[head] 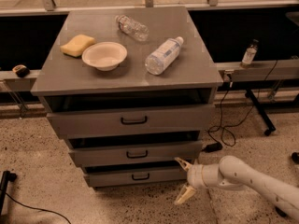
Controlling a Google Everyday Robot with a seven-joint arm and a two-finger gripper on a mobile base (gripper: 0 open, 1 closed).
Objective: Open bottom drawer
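Note:
The bottom drawer (117, 177) is the narrowest grey front of three, low in the cabinet, with a small black loop handle (140, 176) at its centre. It looks shut or nearly so. My gripper (183, 181) comes in from the lower right on a white arm (252, 181). It sits at the drawer's right end, just off the front, to the right of the handle. Its two pale fingers (184, 196) are spread wide apart, one high and one low, and hold nothing.
The middle drawer (135, 154) and top drawer (131, 120) sit above. The cabinet top (196, 69) carries a sponge (77, 45), a bowl (104, 55) and two lying bottles (163, 55). Black cables (224, 129) trail on the floor to the right.

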